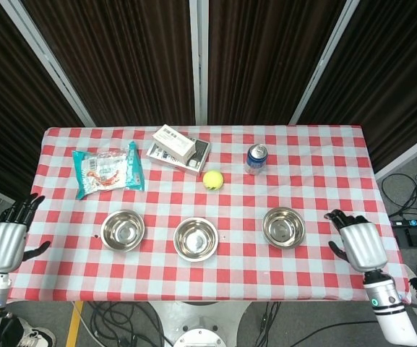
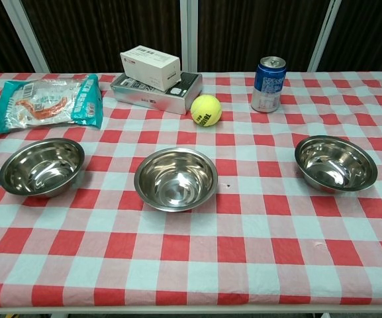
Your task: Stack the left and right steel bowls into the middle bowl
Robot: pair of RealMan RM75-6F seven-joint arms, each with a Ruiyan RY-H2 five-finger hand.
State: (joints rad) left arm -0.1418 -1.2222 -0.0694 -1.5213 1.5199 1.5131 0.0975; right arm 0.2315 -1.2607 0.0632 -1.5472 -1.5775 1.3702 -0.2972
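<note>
Three bowls in a row in your head view: left bowl [image 1: 122, 230], middle bowl [image 1: 196, 238], right bowl [image 1: 283, 226]. Your left hand [image 1: 3, 242] and right hand [image 1: 358, 242] are spread, empty, at the table's sides. Chest view: bowls unstacked, apart, no hands.

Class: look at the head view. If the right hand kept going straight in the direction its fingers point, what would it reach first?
I can't tell for sure. The right hand hovers open over the table's edge, fingers aimed up-left; its height is unclear, so it might reach the right steel bowl or pass just behind it.
</note>
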